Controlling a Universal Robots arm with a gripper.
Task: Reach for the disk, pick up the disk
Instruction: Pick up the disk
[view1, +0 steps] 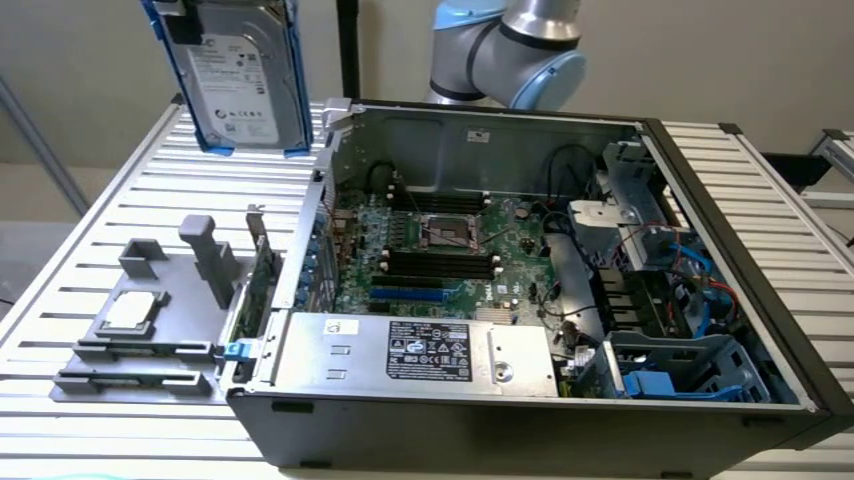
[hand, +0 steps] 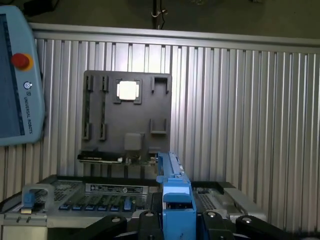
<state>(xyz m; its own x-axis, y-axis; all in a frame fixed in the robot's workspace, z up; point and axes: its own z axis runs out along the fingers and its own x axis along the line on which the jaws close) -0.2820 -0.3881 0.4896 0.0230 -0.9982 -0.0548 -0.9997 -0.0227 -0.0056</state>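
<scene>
Disk (hand: 176, 202) is clamped edge-on in my pincer (hand: 176, 224), which is closed firmly on its blue caddy. From the exterior view, I hold it upright in the air with its white label showing, above the table (hand: 240, 110) and just beside the far corner of the open computer case (view1: 534, 420) on the exterior view's left. Below my wrist lies that case's edge. Beyond it a grey holder (hand: 127, 120) rests on the ribbed table, with a small square silver chip (hand: 128, 90) seated in it. A teach pendant (hand: 17, 75) stands off to one side.
</scene>
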